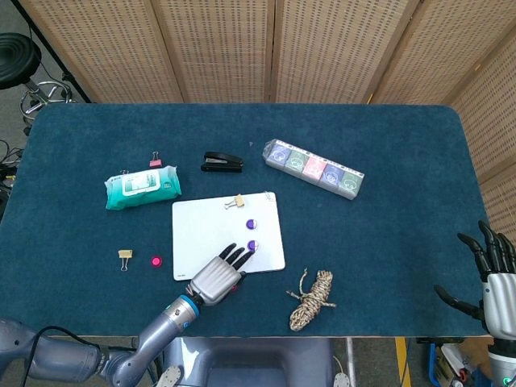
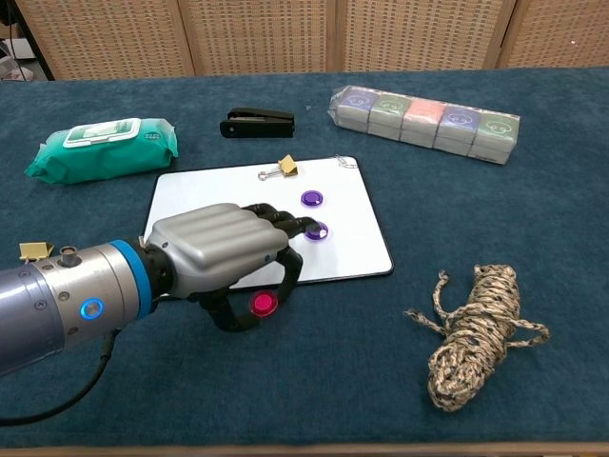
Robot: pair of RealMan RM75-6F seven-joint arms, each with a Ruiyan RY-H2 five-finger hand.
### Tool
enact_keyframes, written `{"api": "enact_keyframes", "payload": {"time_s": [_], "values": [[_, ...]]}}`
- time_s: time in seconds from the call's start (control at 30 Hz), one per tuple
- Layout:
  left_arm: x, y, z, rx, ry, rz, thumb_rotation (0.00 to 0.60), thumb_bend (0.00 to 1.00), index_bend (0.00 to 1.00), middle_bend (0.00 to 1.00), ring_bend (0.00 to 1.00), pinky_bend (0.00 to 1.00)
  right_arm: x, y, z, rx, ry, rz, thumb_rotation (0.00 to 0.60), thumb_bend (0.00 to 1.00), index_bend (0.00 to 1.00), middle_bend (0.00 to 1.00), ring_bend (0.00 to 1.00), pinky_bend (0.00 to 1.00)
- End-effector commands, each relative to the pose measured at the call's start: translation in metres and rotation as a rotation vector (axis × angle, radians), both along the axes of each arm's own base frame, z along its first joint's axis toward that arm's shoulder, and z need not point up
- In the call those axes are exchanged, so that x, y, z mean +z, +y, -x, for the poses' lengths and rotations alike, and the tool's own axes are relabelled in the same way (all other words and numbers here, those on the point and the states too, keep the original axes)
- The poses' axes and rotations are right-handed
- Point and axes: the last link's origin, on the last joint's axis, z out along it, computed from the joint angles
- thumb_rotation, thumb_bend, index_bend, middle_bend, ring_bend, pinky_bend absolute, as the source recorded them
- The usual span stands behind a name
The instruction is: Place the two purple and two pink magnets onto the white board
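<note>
Blue felt tabletop: two purple magnets [image 1: 251,225] sit on your white board [image 1: 201,230], two pink ones off it. Your left hand [image 2: 224,255] pinches one pink magnet [image 2: 263,304], seen best from the chest; the second pink magnet [image 1: 156,261] and your spread, empty right hand [image 1: 492,278] show only overhead.

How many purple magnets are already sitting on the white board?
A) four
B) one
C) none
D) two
D: two purple magnets lie on the white board, one behind the other. The left hand holds a pink magnet just off the board's near edge.
</note>
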Motion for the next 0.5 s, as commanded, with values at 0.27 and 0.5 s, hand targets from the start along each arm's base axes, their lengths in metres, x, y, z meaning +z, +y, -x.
{"api": "enact_keyframes", "payload": {"time_s": [0.27,0.5], "values": [[0.029,0.035,0.012,0.062,-0.014,-0.089,0.600,0.34,0.62,0.00,0.00,0.00,0.001,0.001,-0.001,0.003,-0.005,0.000,0.600,0.00,0.16,0.00,0.00,0.00],[0.035,0.059,0.031,0.113,0.002,-0.136,0.600,0.34,0.62,0.00,0.00,0.00,0.000,0.001,-0.002,0.002,-0.003,-0.004,0.600,0.00,0.16,0.00,0.00,0.00]]}}
